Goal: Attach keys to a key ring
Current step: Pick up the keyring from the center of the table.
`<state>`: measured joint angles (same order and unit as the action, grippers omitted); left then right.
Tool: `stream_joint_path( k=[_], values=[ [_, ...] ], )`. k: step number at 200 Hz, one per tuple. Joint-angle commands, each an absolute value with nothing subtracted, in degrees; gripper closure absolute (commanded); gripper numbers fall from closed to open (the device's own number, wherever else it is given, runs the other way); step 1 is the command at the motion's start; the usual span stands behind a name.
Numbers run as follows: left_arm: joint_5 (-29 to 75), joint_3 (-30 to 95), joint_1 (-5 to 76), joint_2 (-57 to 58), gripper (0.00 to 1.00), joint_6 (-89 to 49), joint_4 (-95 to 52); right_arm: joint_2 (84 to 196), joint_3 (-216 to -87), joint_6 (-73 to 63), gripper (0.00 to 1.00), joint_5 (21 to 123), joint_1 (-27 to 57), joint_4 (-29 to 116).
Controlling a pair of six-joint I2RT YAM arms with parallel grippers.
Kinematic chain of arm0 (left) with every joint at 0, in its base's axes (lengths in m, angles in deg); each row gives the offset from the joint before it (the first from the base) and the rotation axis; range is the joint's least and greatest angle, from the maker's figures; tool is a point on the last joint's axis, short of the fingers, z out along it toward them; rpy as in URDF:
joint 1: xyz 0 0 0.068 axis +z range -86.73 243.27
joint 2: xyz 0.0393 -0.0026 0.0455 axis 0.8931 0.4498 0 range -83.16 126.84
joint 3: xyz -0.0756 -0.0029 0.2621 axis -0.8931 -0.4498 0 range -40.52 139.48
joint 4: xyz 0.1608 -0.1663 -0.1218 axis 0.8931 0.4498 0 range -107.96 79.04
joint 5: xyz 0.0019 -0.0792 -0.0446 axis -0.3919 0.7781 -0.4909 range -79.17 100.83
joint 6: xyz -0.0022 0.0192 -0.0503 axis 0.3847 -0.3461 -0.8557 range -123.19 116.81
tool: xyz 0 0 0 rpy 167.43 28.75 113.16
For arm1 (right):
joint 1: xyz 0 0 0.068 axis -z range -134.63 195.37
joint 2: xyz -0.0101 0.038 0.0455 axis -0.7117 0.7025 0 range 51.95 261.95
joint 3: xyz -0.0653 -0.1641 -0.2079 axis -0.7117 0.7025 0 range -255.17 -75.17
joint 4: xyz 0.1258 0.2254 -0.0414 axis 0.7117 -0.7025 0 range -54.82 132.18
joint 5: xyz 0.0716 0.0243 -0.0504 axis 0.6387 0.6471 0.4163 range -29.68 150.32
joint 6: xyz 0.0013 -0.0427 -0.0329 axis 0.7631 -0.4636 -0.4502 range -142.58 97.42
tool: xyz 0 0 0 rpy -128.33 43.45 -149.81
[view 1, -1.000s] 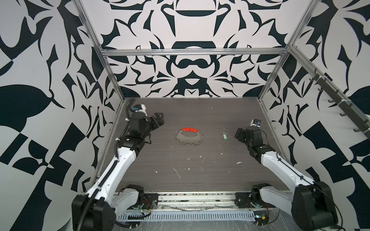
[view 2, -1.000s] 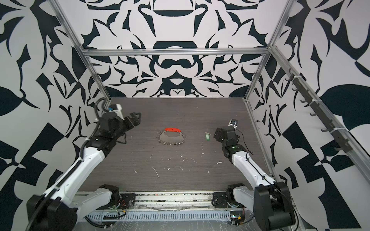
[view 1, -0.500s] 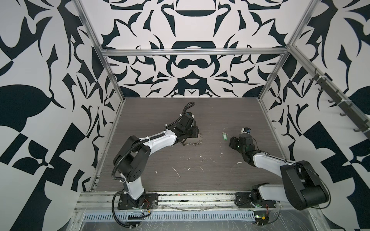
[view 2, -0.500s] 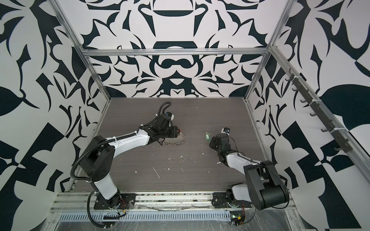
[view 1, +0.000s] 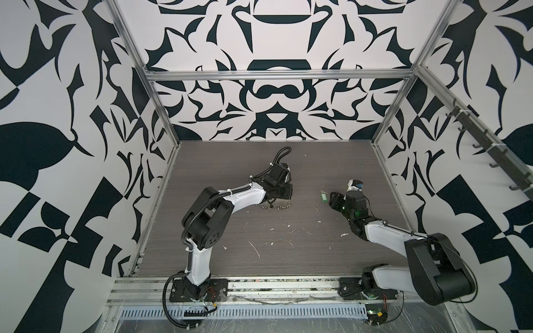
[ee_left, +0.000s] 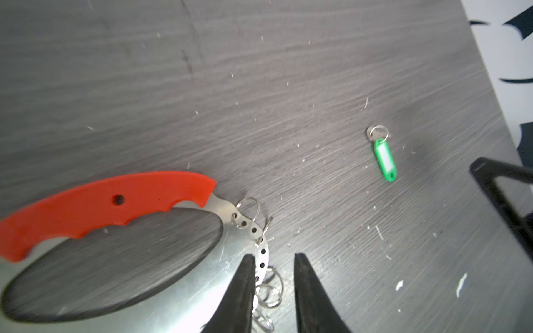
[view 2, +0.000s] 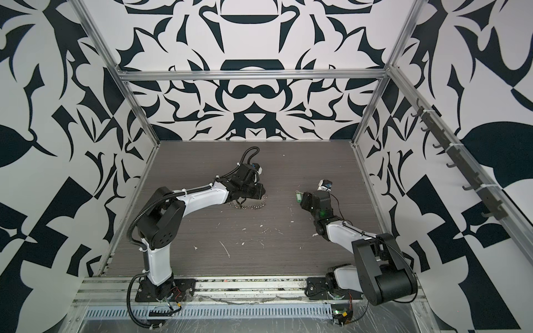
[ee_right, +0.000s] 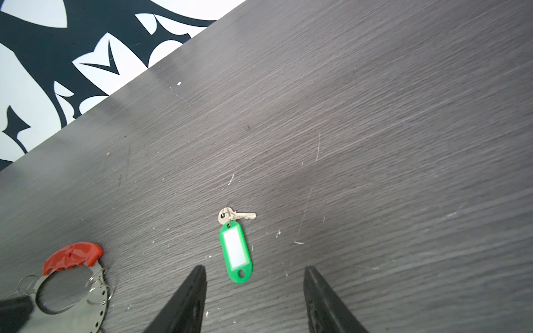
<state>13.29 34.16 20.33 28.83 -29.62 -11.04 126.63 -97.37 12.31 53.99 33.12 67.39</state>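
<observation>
Green tag (ee_right: 236, 256), white insert, silver key (ee_right: 245, 215) attached, lying ungripped between half-open right claw (ee_right: 256, 268); left claw (ee_left: 274, 255) narrowly parted astride key ring (ee_left: 202, 276) rim.

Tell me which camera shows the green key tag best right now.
The right wrist view: the green key tag lies close and sharp, with its white label, small ring and silver key plain. The left wrist view shows it smaller, farther off; both top views give only a green speck.

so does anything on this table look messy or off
Small white scraps and flecks litter the dark wood-grain tabletop, mostly toward the front middle. They look like leftover debris. The green plastic key tag and red-handled metal key ring lie flat, undamaged.
</observation>
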Motion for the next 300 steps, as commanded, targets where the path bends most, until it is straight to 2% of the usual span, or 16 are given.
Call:
stream_joint_path(
  k=[1,246,270,300],
  values=[
    [14.3,35.4,20.0,30.3,0.73,-29.2,-9.6,125.9,-97.7,13.5,0.42,54.4,32.8,69.8],
    [10.9,40.8,18.5,38.6,0.69,-27.9,-7.3,126.3,-97.7,14.3,0.41,56.5,32.8,70.9],
    [9.2,41.2,17.8,38.7,0.72,-26.8,-6.5,126.3,-97.8,14.4,0.41,56.4,32.8,70.9],
    [7.6,41.8,17.0,39.1,0.83,-25.4,-5.2,126.2,-97.6,14.4,0.41,56.4,32.8,70.9]
  ],
)
